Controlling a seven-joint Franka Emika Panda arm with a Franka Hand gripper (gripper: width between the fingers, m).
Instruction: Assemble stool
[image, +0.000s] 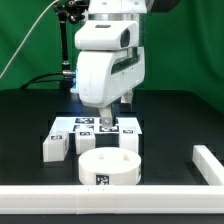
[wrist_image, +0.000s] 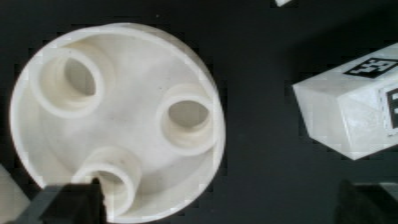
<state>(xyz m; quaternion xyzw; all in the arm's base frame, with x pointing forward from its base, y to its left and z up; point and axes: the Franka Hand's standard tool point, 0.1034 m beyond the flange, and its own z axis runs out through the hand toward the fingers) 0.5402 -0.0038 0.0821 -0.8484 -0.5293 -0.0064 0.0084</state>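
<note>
The round white seat lies near the table's front, its tag facing the camera. In the wrist view the seat shows its three leg sockets. A blocky white leg lies at the seat's left in the exterior view. More tagged white legs lie in a row behind the seat. One leg shows beside the seat in the wrist view. My gripper hangs over the seat's rear edge, in front of that row. It is open and empty. One finger overlaps the seat's edge by a socket, and the other is over bare table.
A long white border rail runs along the front edge and turns up the exterior view's right side. The table is black. A dark stand rises behind the arm.
</note>
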